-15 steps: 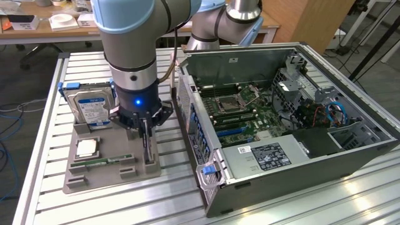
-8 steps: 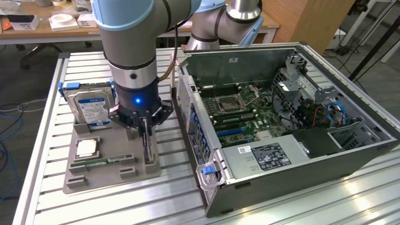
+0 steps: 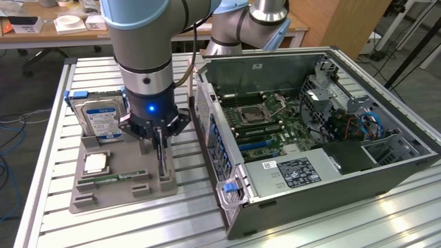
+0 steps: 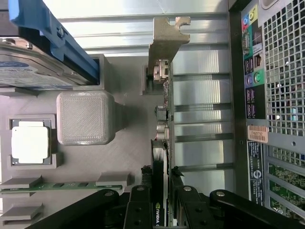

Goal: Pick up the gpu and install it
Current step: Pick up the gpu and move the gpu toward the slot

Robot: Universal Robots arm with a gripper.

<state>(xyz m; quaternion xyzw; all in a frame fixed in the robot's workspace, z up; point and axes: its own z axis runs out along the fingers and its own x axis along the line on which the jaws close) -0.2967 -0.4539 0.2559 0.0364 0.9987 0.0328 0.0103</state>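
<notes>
The gpu (image 3: 162,161) is a slim dark card standing on edge in a slot of the grey holder tray (image 3: 121,194), on the side nearest the computer case. In the wrist view I see the gpu (image 4: 162,152) edge-on, with its silver metal bracket (image 4: 165,43) at the far end. My gripper (image 3: 160,140) hangs straight down over the card. In the wrist view the gripper (image 4: 162,180) has one black finger on each face of the card, and the fingers (image 4: 146,172) press against it. The card still sits in the tray.
The open computer case (image 3: 386,170) lies at the exterior view's right, with its motherboard (image 3: 265,126) exposed. The tray also holds a hard drive (image 3: 100,118) in a blue frame, a CPU (image 3: 95,163) and a green memory stick (image 3: 113,178). The table (image 3: 110,72) is slatted aluminium.
</notes>
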